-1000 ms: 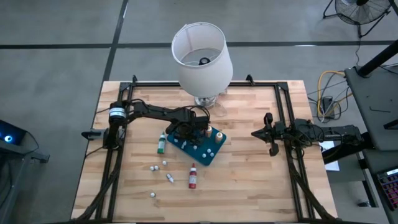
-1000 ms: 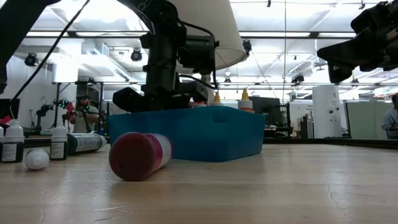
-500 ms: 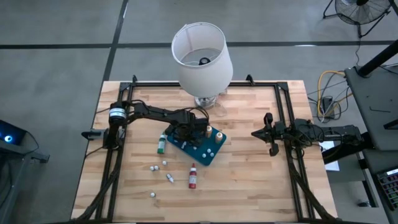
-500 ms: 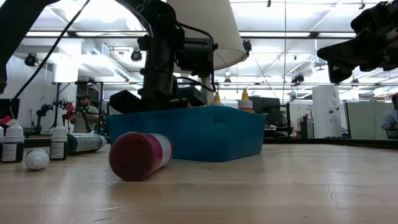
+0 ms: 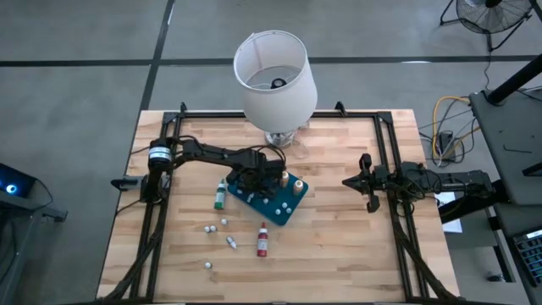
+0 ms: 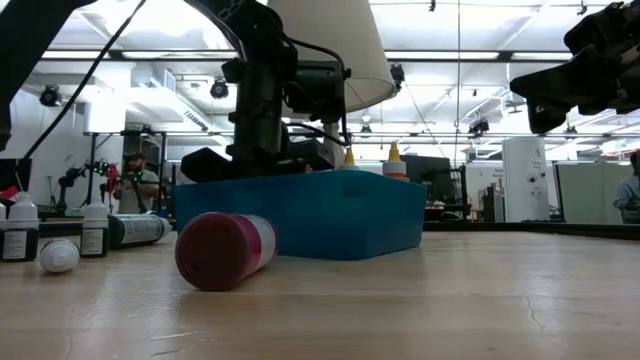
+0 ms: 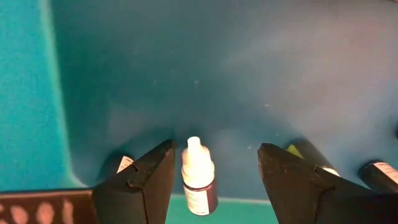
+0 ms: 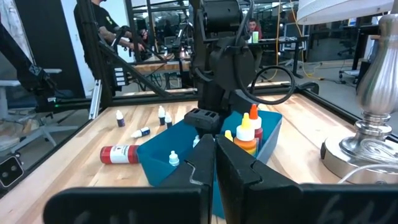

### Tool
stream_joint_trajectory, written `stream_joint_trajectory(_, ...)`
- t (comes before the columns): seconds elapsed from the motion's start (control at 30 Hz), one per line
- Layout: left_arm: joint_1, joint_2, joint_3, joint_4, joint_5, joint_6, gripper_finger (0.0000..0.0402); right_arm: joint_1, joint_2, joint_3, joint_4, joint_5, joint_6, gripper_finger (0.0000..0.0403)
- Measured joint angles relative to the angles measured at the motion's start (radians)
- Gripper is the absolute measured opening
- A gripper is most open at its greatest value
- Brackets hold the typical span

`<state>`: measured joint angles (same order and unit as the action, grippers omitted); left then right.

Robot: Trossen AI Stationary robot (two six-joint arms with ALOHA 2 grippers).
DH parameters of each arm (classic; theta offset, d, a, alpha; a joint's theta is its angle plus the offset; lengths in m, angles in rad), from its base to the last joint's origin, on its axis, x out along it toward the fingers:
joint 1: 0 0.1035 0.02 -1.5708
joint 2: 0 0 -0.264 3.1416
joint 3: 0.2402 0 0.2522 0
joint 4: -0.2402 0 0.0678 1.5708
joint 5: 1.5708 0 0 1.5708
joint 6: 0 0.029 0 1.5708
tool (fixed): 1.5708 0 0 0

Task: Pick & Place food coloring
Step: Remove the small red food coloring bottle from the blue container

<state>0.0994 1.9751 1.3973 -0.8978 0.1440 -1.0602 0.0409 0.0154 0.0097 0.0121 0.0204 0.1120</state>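
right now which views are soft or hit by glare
Left wrist view: the tray floor is a murky, shadowed blur, and only the small bottle between the left gripper's open fingers reads clearly. Low view: the red bottle looms soft; ceiling lights wash out the room behind. High view: even and sharp.

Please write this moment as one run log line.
left gripper: open over small bottle in tray | right gripper: shut, waiting
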Motion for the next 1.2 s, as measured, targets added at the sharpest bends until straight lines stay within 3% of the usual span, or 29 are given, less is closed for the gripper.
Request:
stream_joint_trajectory(0.3, 0.0, 0.0, -0.012, 0.0, 0.003, -0.008, 0.0197, 0.0, 0.0, 0.0, 0.0, 0.0, 0.0, 0.0008)
stream_joint_trajectory(1.2, 0.0, 0.0, -0.013, -0.001, 0.005, -0.01, 0.0067, 0.0, 0.0, 0.0, 0.0, 0.0, 0.0, 0.0008)
